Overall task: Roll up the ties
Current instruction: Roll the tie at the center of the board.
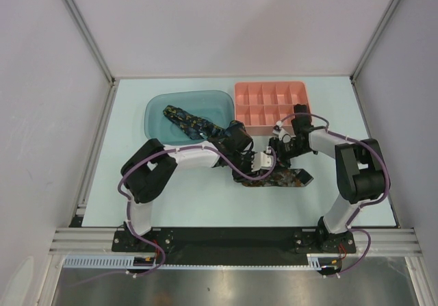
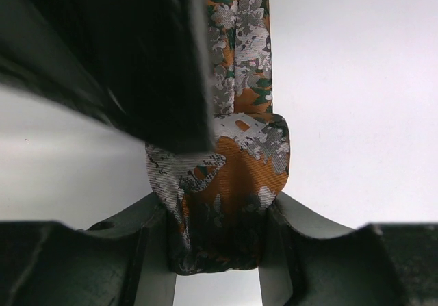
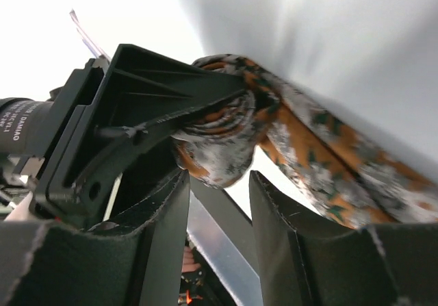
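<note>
Orange tie (image 2: 239,176): its rolled end is pinched in your left gripper (image 2: 217,231) at mid-table (image 1: 205,207), with the tail lying flat toward the right arm. Your right gripper (image 3: 219,183) brackets the roll (clamped or loose, can't tell). Behind, the navy tie (image 1: 186,120) drapes out of the teal bin (image 1: 154,114), beside the pink tray (image 1: 271,83).

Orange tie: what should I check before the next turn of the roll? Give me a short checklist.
1. Left gripper clamped on the orange tie at its folded end: ok.
2. Right gripper gripping the rolled end: cannot tell; its jaws stand apart right at it.
3. Tie's tail lying on the table: ok.
4. Navy tie clear of the work, in the teal tub: cannot tell; the left arm covers its near end.
</note>
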You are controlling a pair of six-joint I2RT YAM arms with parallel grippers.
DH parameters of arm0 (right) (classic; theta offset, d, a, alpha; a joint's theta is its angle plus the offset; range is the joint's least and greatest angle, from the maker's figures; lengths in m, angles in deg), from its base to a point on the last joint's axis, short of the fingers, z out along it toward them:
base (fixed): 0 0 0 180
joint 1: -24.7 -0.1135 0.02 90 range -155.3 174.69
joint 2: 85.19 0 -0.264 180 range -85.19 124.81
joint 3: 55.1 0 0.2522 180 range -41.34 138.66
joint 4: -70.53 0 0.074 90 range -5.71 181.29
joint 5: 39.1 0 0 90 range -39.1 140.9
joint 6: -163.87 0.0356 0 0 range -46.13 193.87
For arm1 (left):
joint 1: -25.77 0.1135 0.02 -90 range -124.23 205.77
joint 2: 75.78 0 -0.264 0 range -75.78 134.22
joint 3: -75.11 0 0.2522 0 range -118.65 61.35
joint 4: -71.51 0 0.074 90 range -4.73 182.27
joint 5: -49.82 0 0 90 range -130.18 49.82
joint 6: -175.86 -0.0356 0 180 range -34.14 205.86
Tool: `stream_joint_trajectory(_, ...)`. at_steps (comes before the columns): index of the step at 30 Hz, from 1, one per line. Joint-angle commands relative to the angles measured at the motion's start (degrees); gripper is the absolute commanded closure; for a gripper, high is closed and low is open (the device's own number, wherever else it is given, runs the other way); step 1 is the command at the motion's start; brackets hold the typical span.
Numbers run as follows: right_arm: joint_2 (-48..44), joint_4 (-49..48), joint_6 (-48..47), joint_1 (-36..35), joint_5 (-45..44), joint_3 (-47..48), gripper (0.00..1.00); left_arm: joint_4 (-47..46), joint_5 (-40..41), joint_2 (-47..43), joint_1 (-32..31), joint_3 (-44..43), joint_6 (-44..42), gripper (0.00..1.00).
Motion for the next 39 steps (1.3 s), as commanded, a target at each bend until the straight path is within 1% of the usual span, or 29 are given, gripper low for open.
stream_joint_trajectory(1, 1.2, -4.86, 4.53, -2.59, 3.14, -1.28, 0.55, 4.85, 4.31, 2.88, 0.03, -0.73, -1.09, 0.71)
stream_joint_trajectory(3, 1.91, -6.19, 5.24, -3.82, 2.18, -1.28, 0.55, 4.85, 4.4, 2.79, 0.03, -0.82, -1.01, 0.69)
stream_joint_trajectory(5, 2.97, -6.89, 5.07, -4.35, 1.3, -1.46, 0.62, 4.76, 4.4, 2.88, 0.03, -0.82, -0.92, 0.66)
stream_joint_trajectory(6, 3.41, -6.98, 4.8, -4.44, 0.86, -1.37, 0.67, 4.76, 4.48, 2.88, 0.03, -0.82, -0.83, 0.65)
stream_joint_trajectory(7, 3.93, -6.72, 4.45, -4.27, 0.16, -1.28, 0.84, 4.76, 4.57, 2.79, 0.03, -0.73, -0.65, 0.63)
stream_joint_trajectory(8, 4.11, -5.85, 3.14, -4.0, -1.07, -1.19, 0.91, 4.67, 4.49, 2.44, 0.03, -0.47, -0.48, 0.61)
stream_joint_trajectory(9, 4.29, -5.06, 2.09, -3.74, -1.95, -1.19, 0.98, 4.41, 4.57, 2.18, 0.03, -0.29, -0.13, 0.58)
stream_joint_trajectory(10, 4.55, -4.26, 1.12, -3.04, -2.91, -1.11, 1.0, 3.89, 4.31, 1.83, 0.2, -0.03, 0.22, 0.53)
stream_joint_trajectory(12, 5.34, -2.5, -1.77, -2.16, -5.73, -1.19, 1.0, 3.45, 3.09, 0.69, 0.73, 0.5, 1.19, 0.45)
stream_joint_trajectory(13, 5.78, -1.98, -2.23, -1.11, -6.61, -1.19, 1.0, 2.22, 1.77, 0.16, 0.91, 0.67, 1.54, 0.35)
stream_joint_trajectory(15, 6.48, -1.1, -3.89, -0.4, -9.06, -1.19, 1.0, 0.2, 0.18, -1.86, 1.52, 1.99, 3.2, 0.27)
stream_joint_trajectory(16, 6.49, -0.57, -4.42, 0.21, -10.12, -1.28, 1.0, -1.46, -1.04, -2.56, 1.7, 2.78, 3.56, 0.22)
stream_joint_trajectory(18, 6.75, -0.04, -5.74, 0.57, -12.93, -1.28, 1.0, -4.71, -2.19, -4.31, 1.79, 3.4, 4.79, 0.15)
stream_joint_trajectory(22, 7.19, 0.49, -6.98, 1.18, -17.15, -1.37, 1.0, -9.03, -4.92, -4.77, 1.79, 3.76, 6.64, 0.1)
stream_joint_trajectory(27, 7.8, 0.4, -6.98, -0.13, -18.65, -0.67, 1.0, -12.63, -9.13, -2.49, 1.35, 1.47, 8.84, 0.03)
stream_joint_trajectory(32, 9.12, -0.91, -5.75, -1.89, -18.22, -0.32, 1.0, -14.75, -12.21, 0.24, 0.21, -0.03, 9.98, 0.03)
stream_joint_trajectory(34, 9.73, -1.97, -5.22, -2.94, -17.96, -0.14, 1.0, -14.93, -11.95, 1.9, -0.41, -1.08, 10.24, 0.07)
stream_joint_trajectory(37, 10.44, -3.9, -3.9, -4.26, -16.81, -0.14, 1.0, -13.7, -11.78, 3.4, -0.76, -2.66, 10.25, 0.25)
stream_joint_trajectory(38, 10.62, -4.6, -3.29, -4.61, -16.37, -0.14, 1.0, -13.26, -11.6, 3.58, -0.76, -2.84, 10.07, 0.38)
stream_joint_trajectory(39, 10.79, -5.65, -2.76, -5.05, -16.28, 0.04, 1.0, -13.08, -11.25, 3.24, -0.76, -2.67, 10.16, 0.44)
